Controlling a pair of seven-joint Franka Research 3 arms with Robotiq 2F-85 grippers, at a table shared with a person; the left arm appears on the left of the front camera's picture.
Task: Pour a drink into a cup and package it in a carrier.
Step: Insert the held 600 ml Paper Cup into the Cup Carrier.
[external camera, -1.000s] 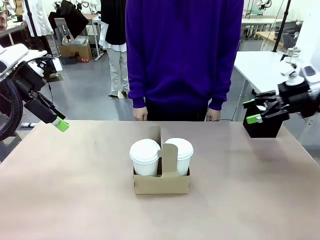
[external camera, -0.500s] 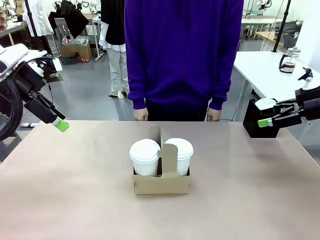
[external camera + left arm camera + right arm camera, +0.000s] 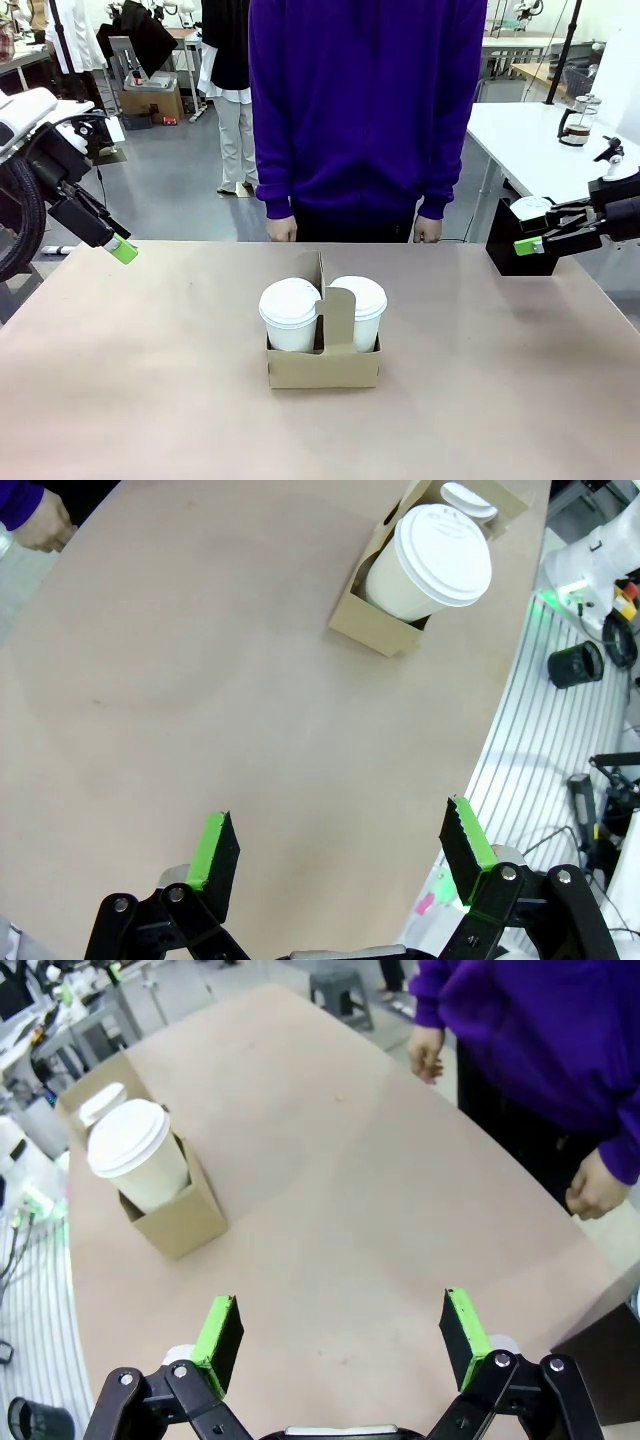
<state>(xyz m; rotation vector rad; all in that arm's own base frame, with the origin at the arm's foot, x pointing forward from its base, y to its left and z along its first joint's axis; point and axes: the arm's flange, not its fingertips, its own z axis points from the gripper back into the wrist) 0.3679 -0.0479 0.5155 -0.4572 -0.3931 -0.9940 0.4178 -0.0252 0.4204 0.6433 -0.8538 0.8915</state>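
Note:
The brown cardboard carrier stands mid-table with its handle upright. Two lidded white cups sit in its wells, one left and one right. My left gripper hangs open over the table's far left edge, well away from them. My right gripper hangs open at the far right, in front of a black box. The left wrist view shows the carrier and near cup far beyond its open fingers. In the right wrist view the cup and carrier lie far left. I cannot make out the drink.
A person in a purple top stands at the far edge, hands hanging by the table. A glass jug with a dark lid stands on a white side table at the back right. Bare tabletop surrounds the carrier.
My right gripper has drawn back to the right and then held still. The left arm, the carrier and the cups have not moved.

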